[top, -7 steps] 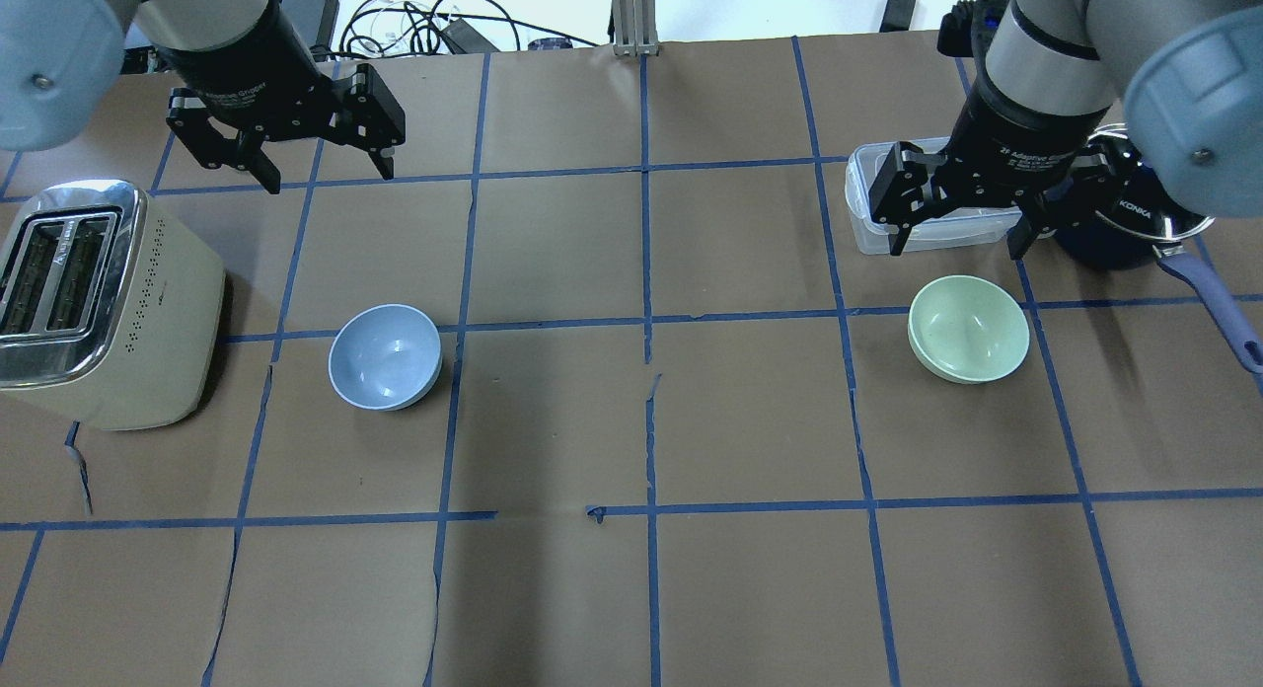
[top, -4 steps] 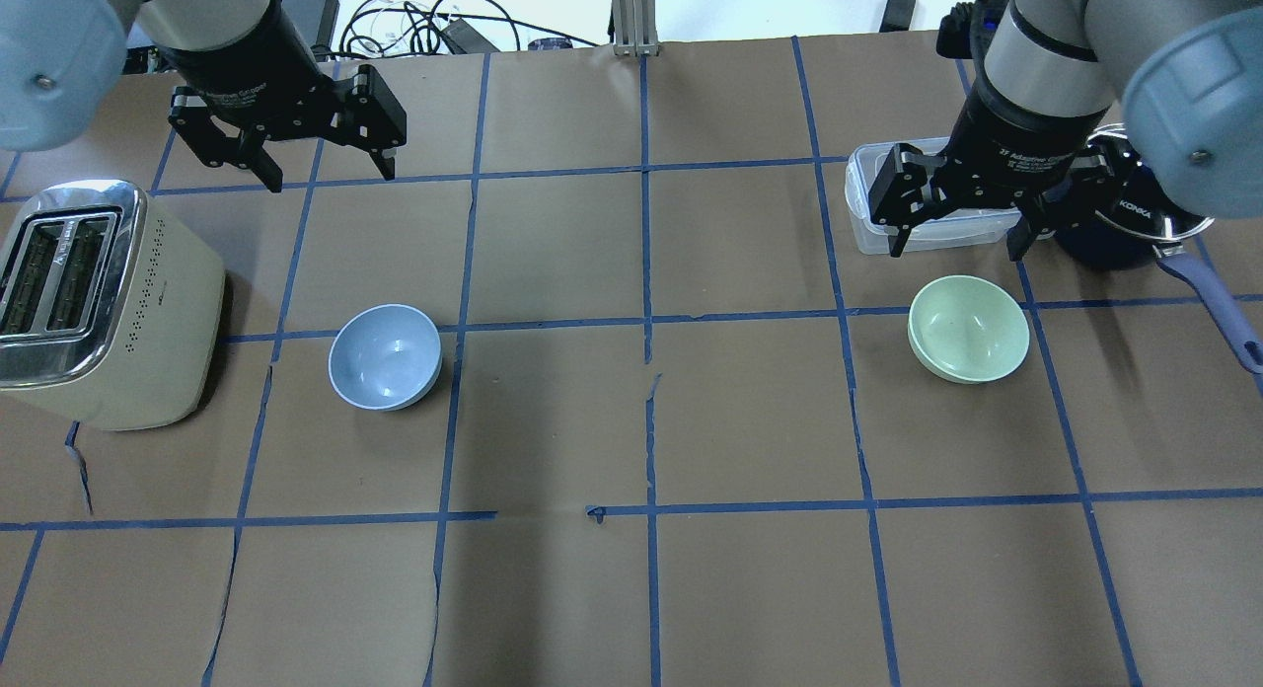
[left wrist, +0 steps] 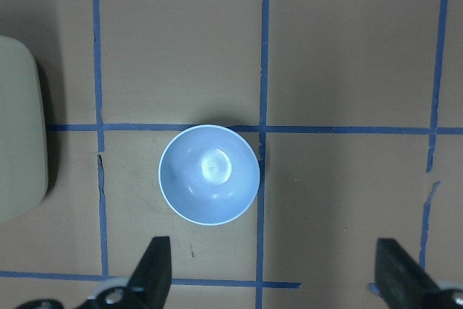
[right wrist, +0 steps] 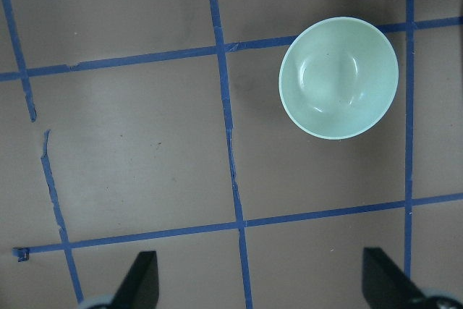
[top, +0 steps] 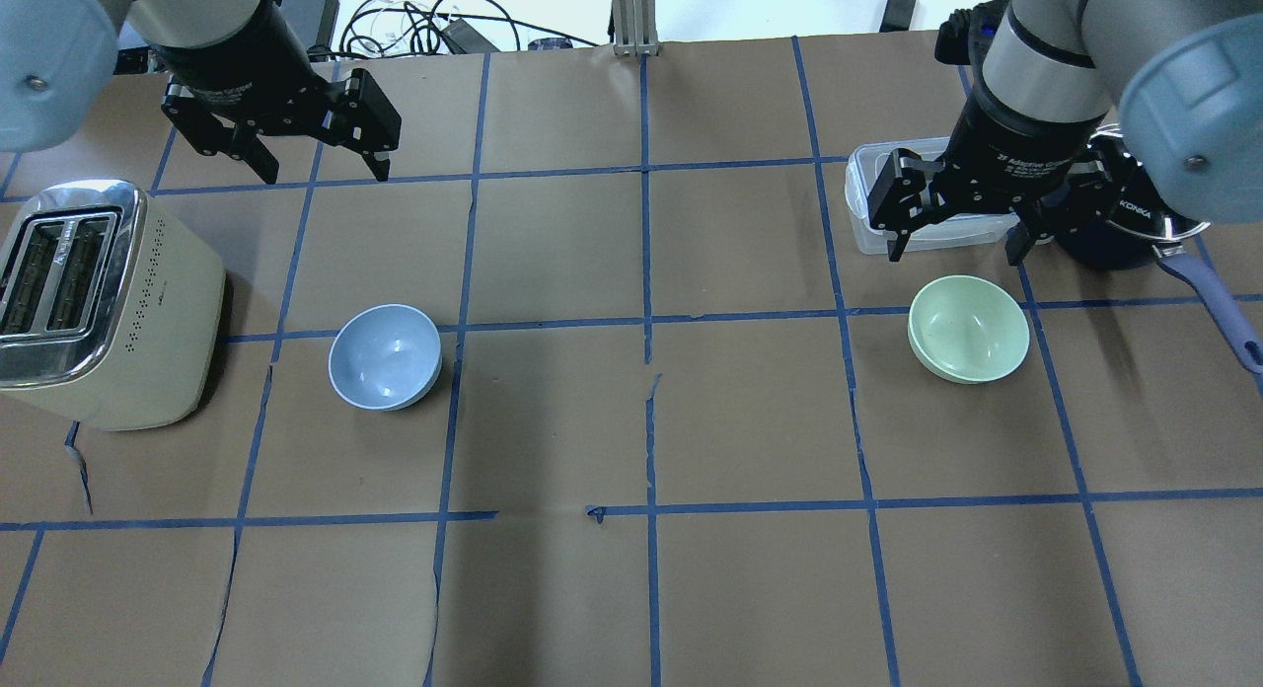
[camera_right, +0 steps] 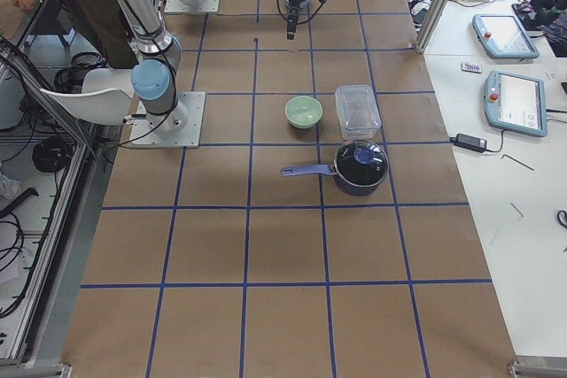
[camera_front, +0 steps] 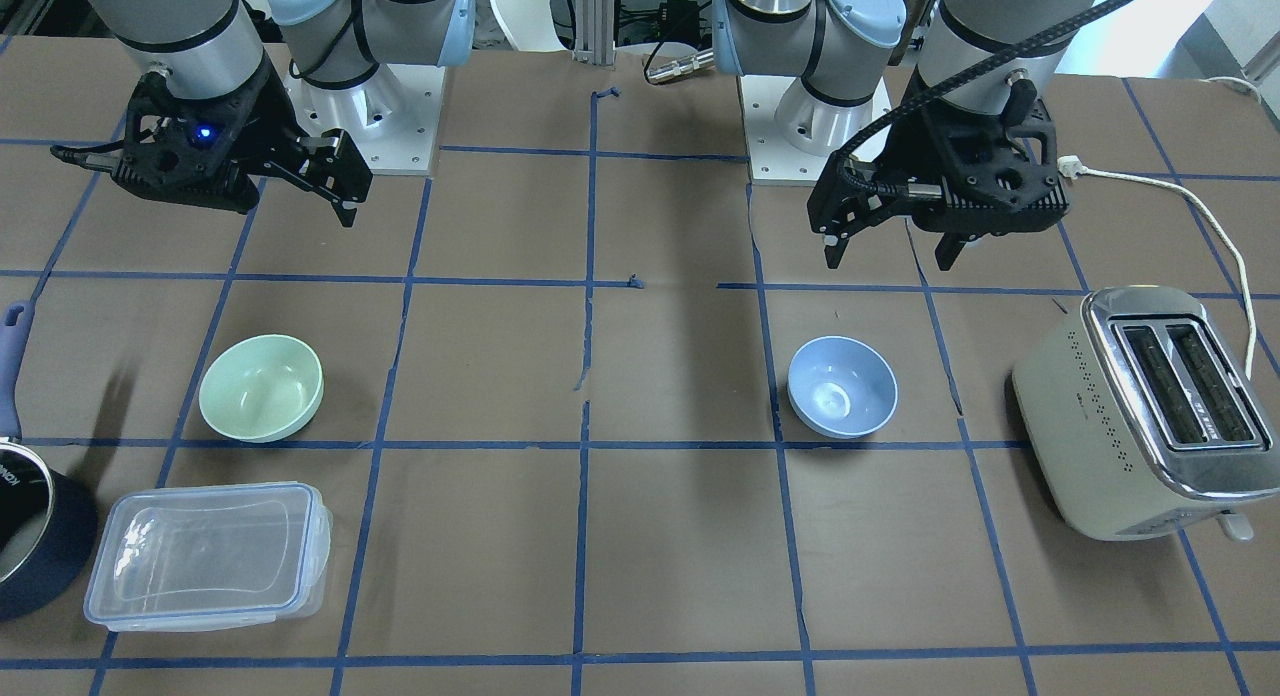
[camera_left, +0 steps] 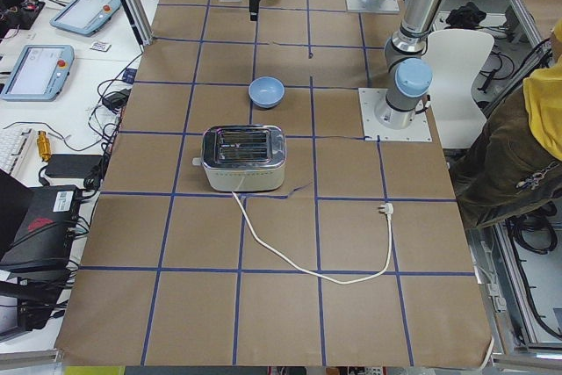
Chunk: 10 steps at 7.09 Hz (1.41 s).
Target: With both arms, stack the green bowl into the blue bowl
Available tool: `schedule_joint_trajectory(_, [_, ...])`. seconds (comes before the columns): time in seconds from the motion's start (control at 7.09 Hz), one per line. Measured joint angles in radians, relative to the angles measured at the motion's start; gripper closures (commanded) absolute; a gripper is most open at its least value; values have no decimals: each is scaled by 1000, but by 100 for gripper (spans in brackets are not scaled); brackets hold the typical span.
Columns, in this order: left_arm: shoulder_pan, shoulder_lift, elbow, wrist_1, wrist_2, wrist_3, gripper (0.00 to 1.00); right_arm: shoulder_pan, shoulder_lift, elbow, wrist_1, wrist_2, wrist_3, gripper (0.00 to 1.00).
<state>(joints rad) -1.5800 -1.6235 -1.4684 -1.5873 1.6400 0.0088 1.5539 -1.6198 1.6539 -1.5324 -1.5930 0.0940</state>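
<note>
The green bowl (top: pixel 968 329) sits upright and empty on the right side of the table; it also shows in the front view (camera_front: pixel 261 387) and the right wrist view (right wrist: pixel 338 77). The blue bowl (top: pixel 385 356) sits upright and empty on the left side, and shows in the front view (camera_front: pixel 841 386) and the left wrist view (left wrist: pixel 209 174). My left gripper (top: pixel 324 174) hangs open and empty, high above the table beyond the blue bowl. My right gripper (top: pixel 953 256) hangs open and empty, just beyond the green bowl and above it. The bowls are far apart.
A cream toaster (top: pixel 99 302) stands left of the blue bowl, its cord (camera_front: pixel 1230 236) trailing off. A clear lidded container (camera_front: pixel 205 556) and a dark navy saucepan (camera_front: pixel 30 536) with a long handle (top: pixel 1219 307) lie beyond the green bowl, under my right arm.
My left gripper has barely moved. My right gripper has not moved. Both stay open. The bowls have not moved.
</note>
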Motion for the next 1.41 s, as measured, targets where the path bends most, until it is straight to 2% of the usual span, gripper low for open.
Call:
schedule_joint_trajectory(0.56, [6,18,-22,-21,-25,5,0,0,1,1,0,0,-3,0])
schedule_joint_trajectory(1.13, [7,15,-43,19,-20,5,0,0,1,3,0,-1,-5,0])
schedule_joint_trajectory(1.41, [58,-1,-78,34,-26,50,0,0,1,8,0,-1,-4,0])
